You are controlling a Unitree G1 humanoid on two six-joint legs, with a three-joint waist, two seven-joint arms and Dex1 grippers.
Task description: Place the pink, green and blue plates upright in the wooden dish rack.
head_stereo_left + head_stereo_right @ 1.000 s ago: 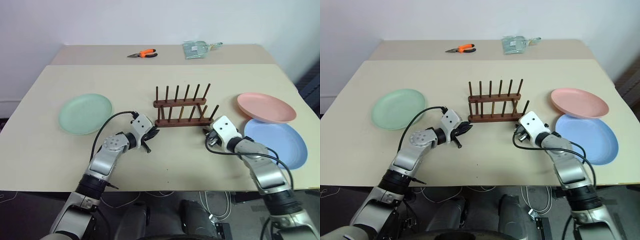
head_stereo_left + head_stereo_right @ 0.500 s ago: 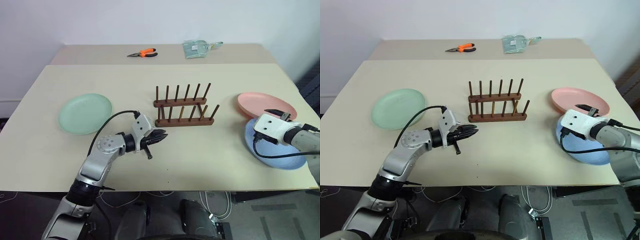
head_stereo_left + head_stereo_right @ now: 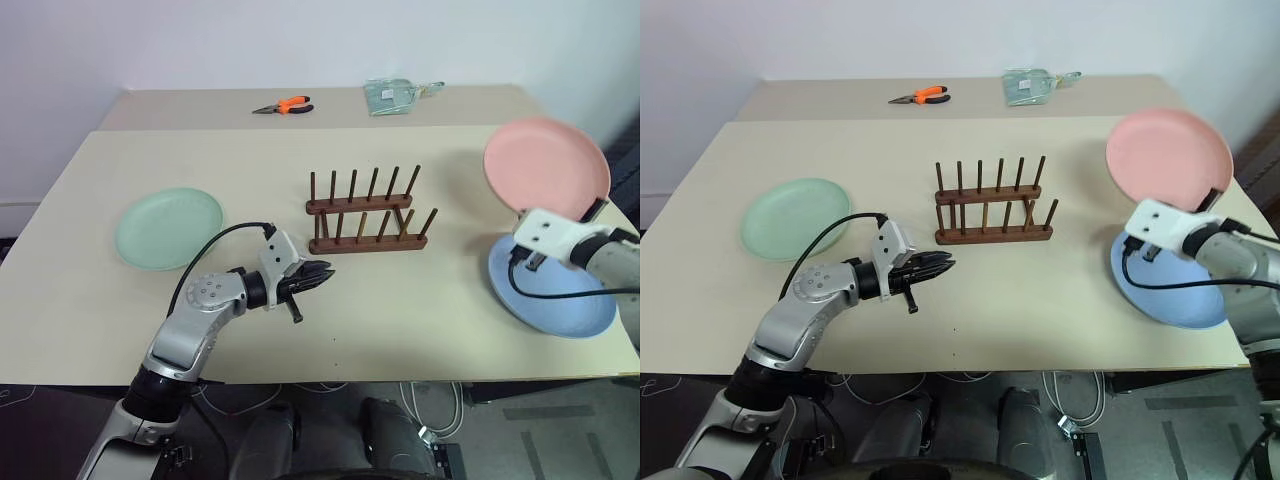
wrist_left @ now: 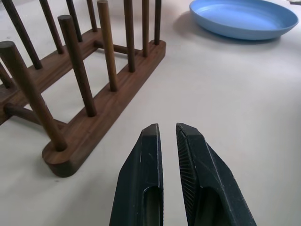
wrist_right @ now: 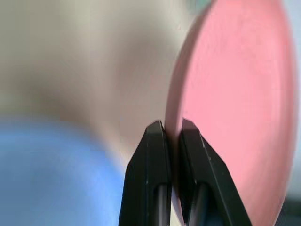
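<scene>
- Pale beige surface fills the middle of the frame under a white wall; orange-handled pliers and a clear packet lie along its far edge at the top.
- Wooden dish rack stands at centre, its pegs bare; no plate is in it yet.
- Pink plate is raised at the upper right of the frame, tilted nearly upright; the right gripper has its jaws closed on the lower rim, one finger on each face.
- Blue plate lies flat at lower right, under that arm; green plate lies flat at centre left, well apart from the rack.
- Left gripper hangs just beside the rack's near end, jaws all but closed on nothing.
- Plates look light, stiff, thin plastic with a matte finish; probably not fragile; a pinch on the rim seems the natural hold, though a hold that far off-centre may let the plate swing or slip.
</scene>
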